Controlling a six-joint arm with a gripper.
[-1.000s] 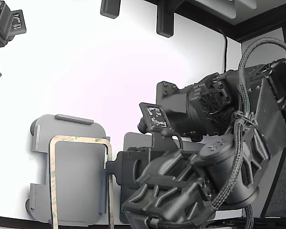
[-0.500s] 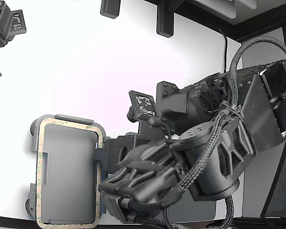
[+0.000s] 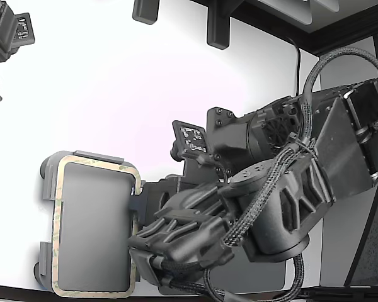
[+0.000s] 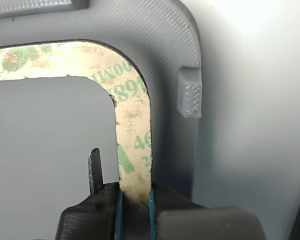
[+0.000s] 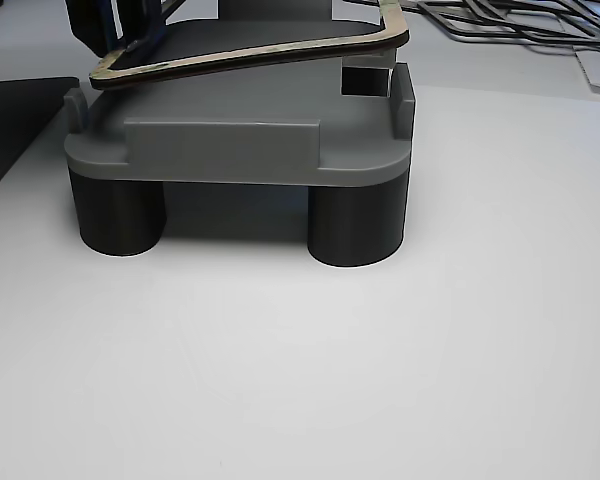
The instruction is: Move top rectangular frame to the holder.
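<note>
Exterior view: the top rectangular frame [image 3: 58, 226], a thin beige ring with green mottling, lies over the holder [image 3: 91, 157], a light grey plate with raised edge tabs, near the lower part of the exterior view's left; its outline runs just inside the plate's rim. The black arm [image 3: 271, 207] reaches in from the exterior view's right, and the gripper [image 3: 138, 242] meets the frame at the long side nearest the arm. Wrist view: the gripper [image 4: 135, 200] is pinched on the frame [image 4: 132, 125], with one dark finger [image 4: 87, 220] on the inner side of the strip and the other on the outer side, the strip emerging from between them and curving round a corner above the holder [image 4: 160, 40]. Other view: the frame [image 5: 270, 52] sits tilted over the holder [image 5: 230, 140], lower at the gripped end [image 5: 115, 40] and raised at the far end; the holder stands on dark round feet [image 5: 355, 225] on the white table [image 5: 380, 380].
</note>
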